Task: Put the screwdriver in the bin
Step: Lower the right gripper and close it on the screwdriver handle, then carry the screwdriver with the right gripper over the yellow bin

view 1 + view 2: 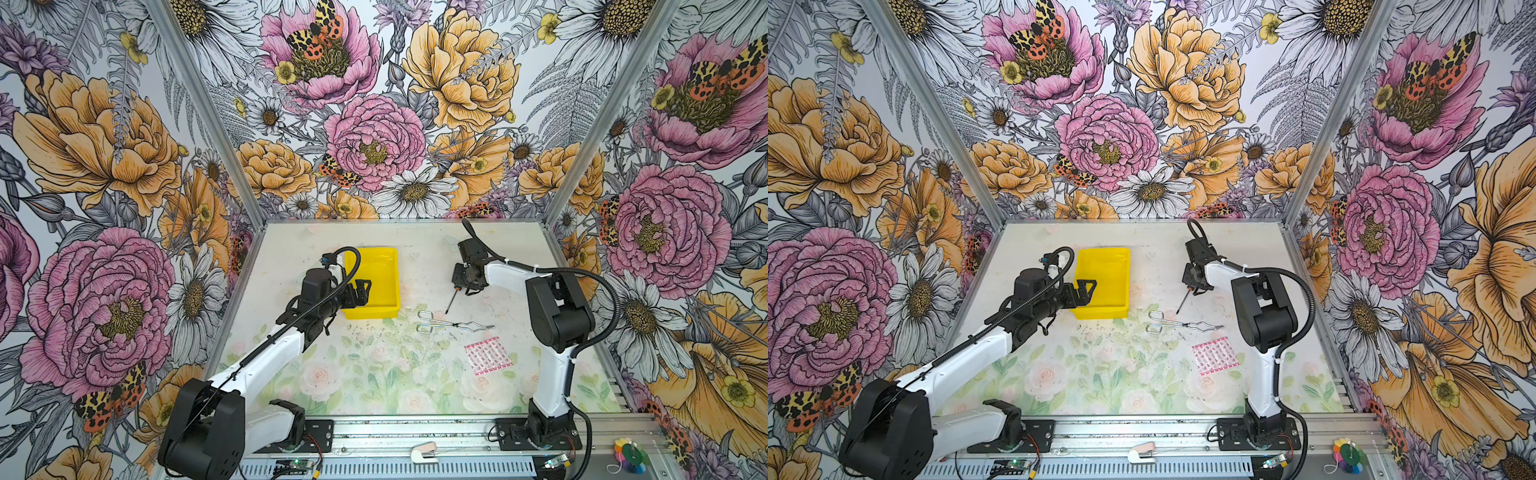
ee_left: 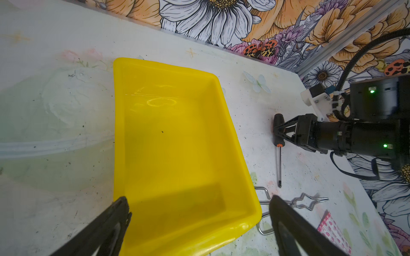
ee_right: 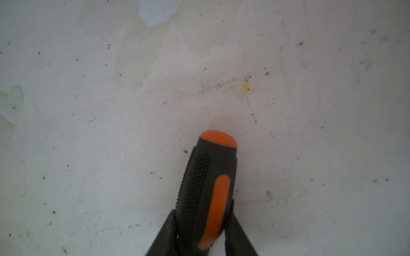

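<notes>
The screwdriver (image 1: pixel 452 301) lies on the table right of the bin, its thin shaft pointing toward the front. My right gripper (image 1: pixel 459 286) is shut on its black-and-orange handle (image 3: pixel 210 177), one finger on each side; the left wrist view shows the same grip on the screwdriver (image 2: pixel 280 166). The yellow bin (image 1: pixel 380 274) sits at the table's back left with nothing inside, as both top views and the left wrist view (image 2: pixel 173 133) show. My left gripper (image 1: pixel 365 293) hangs open over the bin's near end, nothing between its fingers (image 2: pixel 288 221).
Silver wire tongs (image 1: pixel 453 325) lie just in front of the screwdriver's tip. A pink patterned packet (image 1: pixel 487 356) lies nearer the front right. A small white-and-pink stapler (image 1: pixel 424 452) and a colour wheel (image 1: pixel 629 455) rest on the front rail. Walls enclose the table on three sides.
</notes>
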`<state>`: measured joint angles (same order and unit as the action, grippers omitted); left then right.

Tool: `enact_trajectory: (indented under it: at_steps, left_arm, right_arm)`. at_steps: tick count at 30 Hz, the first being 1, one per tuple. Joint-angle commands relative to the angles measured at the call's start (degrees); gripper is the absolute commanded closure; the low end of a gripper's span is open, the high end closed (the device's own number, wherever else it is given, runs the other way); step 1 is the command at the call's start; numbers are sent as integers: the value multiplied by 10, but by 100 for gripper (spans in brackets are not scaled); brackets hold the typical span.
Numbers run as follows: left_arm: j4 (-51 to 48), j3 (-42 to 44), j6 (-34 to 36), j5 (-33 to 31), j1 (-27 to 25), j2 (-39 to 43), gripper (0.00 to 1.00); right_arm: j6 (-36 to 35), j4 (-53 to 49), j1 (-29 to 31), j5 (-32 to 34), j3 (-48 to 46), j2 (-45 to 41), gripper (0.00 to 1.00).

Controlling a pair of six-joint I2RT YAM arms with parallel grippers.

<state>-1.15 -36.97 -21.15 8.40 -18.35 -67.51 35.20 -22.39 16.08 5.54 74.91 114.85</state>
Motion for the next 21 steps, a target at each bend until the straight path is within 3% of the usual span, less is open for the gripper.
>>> enact_trajectory:
  at_steps: [1, 8, 21]
  left_arm:
    - [3, 14, -13, -10, 12, 17, 1]
    - [2, 35, -23, -7, 40, 45, 1]
    - [-21, 62, -19, -23, 94, 84, 1]
  right_arm:
    - [-6, -4, 4, 3, 11, 18, 81]
    - [-16, -4, 19, -11, 21, -1, 100]
    - [2, -3, 92, -43, 70, -89, 100]
